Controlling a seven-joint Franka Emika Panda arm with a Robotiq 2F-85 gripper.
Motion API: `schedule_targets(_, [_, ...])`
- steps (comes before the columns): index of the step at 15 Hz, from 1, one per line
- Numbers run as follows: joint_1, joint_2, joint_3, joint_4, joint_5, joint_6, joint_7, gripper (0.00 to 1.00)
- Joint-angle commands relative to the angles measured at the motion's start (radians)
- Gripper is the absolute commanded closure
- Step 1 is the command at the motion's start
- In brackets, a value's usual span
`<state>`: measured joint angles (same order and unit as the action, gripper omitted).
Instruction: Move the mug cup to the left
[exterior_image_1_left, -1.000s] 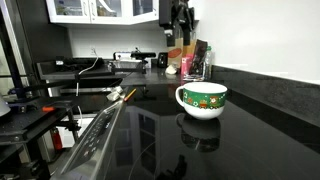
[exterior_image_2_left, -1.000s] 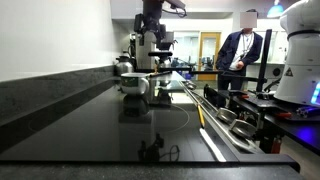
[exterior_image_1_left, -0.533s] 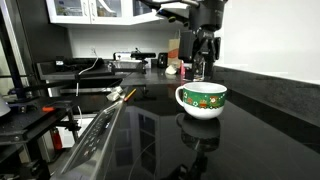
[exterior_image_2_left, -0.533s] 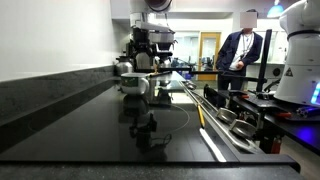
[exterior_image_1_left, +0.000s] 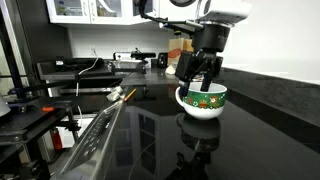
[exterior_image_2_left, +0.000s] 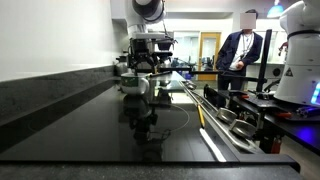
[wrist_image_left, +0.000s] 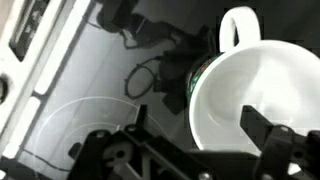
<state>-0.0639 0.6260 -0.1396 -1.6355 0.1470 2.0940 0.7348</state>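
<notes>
The mug cup is a wide white bowl-shaped mug with a green patterned band, standing on the glossy black countertop. It also shows in an exterior view. In the wrist view its white inside fills the right half, with the handle at the top. My gripper is open and straddles the mug's rim. It shows from the other side in an exterior view. In the wrist view the gripper has one finger over the mug's inside and the other outside its wall.
Bottles and jars stand at the back of the counter by the wall. A stovetop with a wooden-handled tool lies beside the counter. A person and a white machine stand beyond the counter's edge.
The gripper has come forward from the back of the counter and down over the mug. The mug has not moved.
</notes>
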Motion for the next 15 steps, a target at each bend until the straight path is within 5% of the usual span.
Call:
schedule_targets(1, [-0.004, 0.037, -0.007, 0.062, 0.04, -0.061, 0.0, 0.0])
schedule_targets(3, [-0.008, 0.057, -0.001, 0.072, 0.061, -0.074, -0.004, 0.09])
schedule_targets(4, [-0.008, 0.064, 0.001, 0.074, 0.073, -0.076, -0.006, 0.29])
schedule_targets(5, [-0.003, 0.072, -0.002, 0.075, 0.071, -0.073, -0.003, 0.3])
schedule_targets(14, [-0.014, 0.074, -0.001, 0.095, 0.096, -0.051, -0.021, 1.0])
schedule_targets(15, [-0.014, 0.074, 0.0, 0.096, 0.099, -0.051, -0.024, 1.0])
